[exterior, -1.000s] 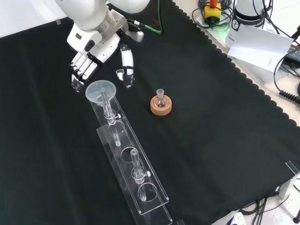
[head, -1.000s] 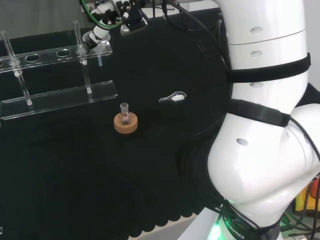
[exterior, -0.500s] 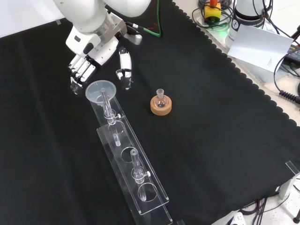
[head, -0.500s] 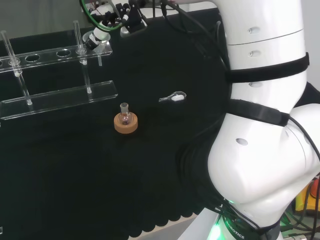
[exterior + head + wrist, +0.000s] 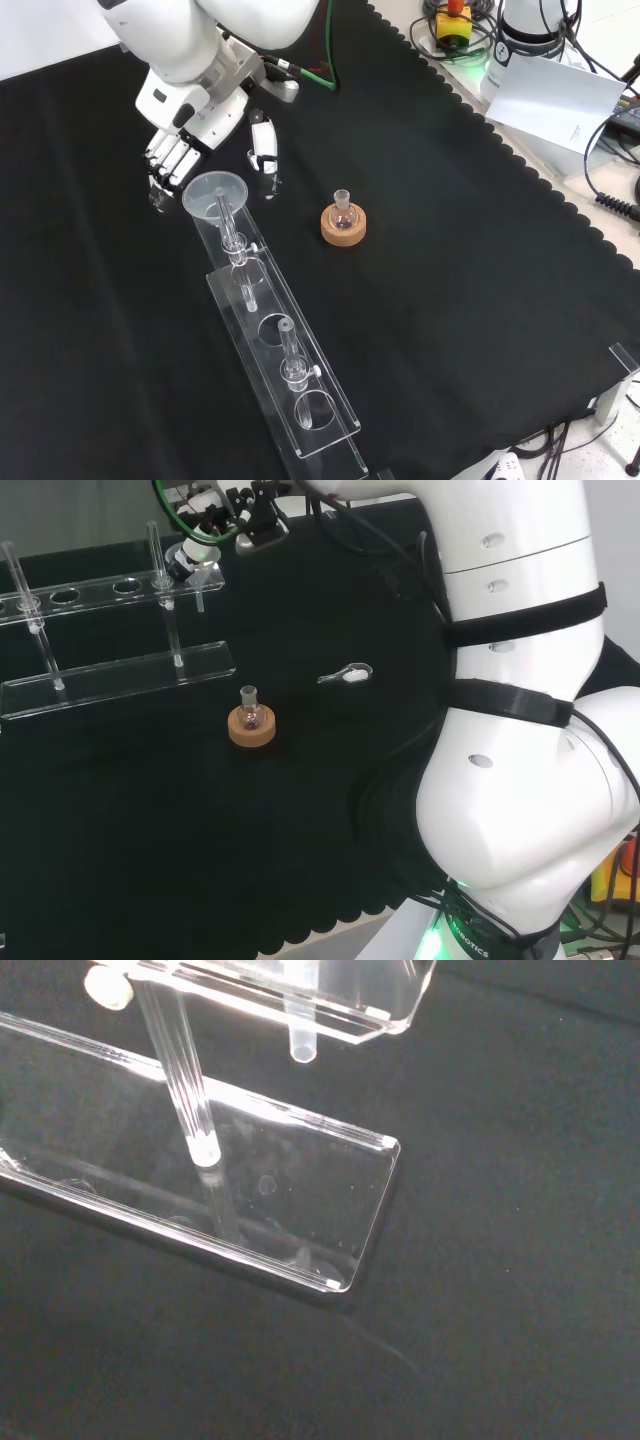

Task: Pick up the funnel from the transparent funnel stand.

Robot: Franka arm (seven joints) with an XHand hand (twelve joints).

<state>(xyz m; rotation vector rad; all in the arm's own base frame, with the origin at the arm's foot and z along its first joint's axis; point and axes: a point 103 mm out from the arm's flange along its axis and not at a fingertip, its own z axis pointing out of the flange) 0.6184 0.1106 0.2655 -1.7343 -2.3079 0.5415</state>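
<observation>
A clear funnel (image 5: 214, 193) sits in the end hole of the transparent funnel stand (image 5: 285, 375), its stem (image 5: 301, 1050) hanging below the top plate. The hand (image 5: 185, 140) hovers just beyond that end of the stand in the front view, fingers (image 5: 163, 168) straight and pointing down, thumb (image 5: 264, 150) apart to the right, holding nothing. In the head view the hand (image 5: 215, 525) is at the stand's right end (image 5: 200, 575). The wrist view looks down on the stand's base plate (image 5: 300, 1200) and a post.
A small round flask (image 5: 343, 210) rests on a cork ring (image 5: 343, 229) right of the stand in the front view. A small clear spoon-like piece (image 5: 345, 675) lies on the cloth in the head view. The arm's white links (image 5: 520, 730) take up the head view's right.
The hand has drifted slightly down and left in the front view. The funnel and stand have not moved.
</observation>
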